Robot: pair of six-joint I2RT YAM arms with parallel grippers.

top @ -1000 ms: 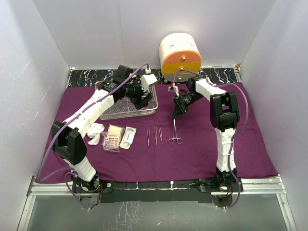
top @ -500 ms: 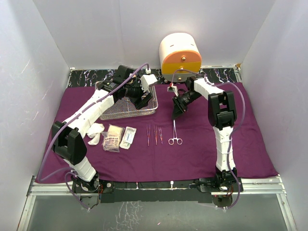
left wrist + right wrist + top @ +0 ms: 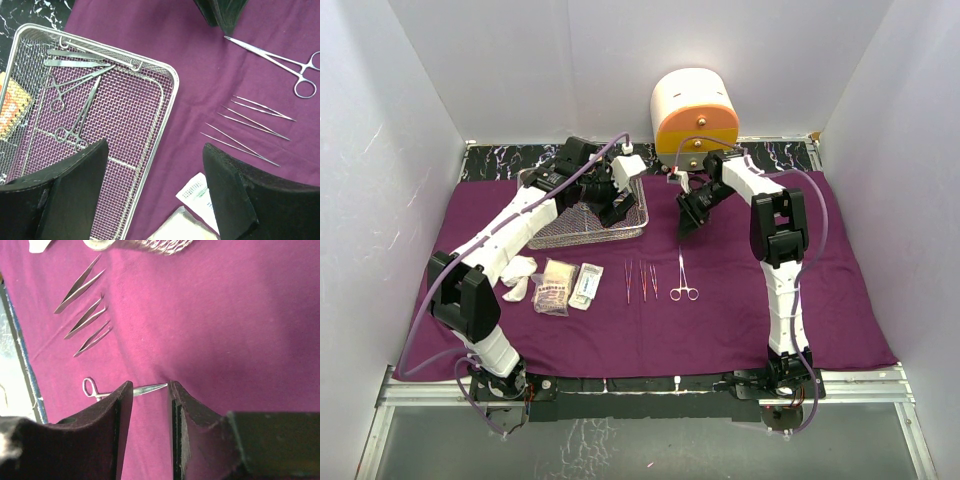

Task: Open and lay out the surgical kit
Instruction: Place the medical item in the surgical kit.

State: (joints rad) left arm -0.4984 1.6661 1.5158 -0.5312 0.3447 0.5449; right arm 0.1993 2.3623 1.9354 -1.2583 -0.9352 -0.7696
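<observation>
The purple cloth (image 3: 740, 300) lies spread on the table. On it stands the wire-mesh tray (image 3: 642, 213), holding ring-handled forceps (image 3: 75, 112) and flat instruments (image 3: 75, 59). My left gripper (image 3: 155, 150) hangs open over the tray's near right edge (image 3: 169, 107), holding nothing. One pair of forceps (image 3: 682, 278) lies on the cloth beside three tweezers (image 3: 640, 280). My right gripper (image 3: 149, 386) is open just beyond the forceps' tip (image 3: 152, 388), which lies on the cloth between the fingers. Two small packets (image 3: 572, 285) and white gauze wads (image 3: 518, 275) lie left of the tweezers.
The white-and-orange drawer cabinet (image 3: 695, 110) stands at the back, just behind my right gripper. White walls close in both sides. A dark marbled strip (image 3: 500, 160) runs behind the cloth.
My right gripper's jaws have widened and it has drawn back toward the cabinet, leaving the forceps lying on the cloth. The left arm has stayed still.
</observation>
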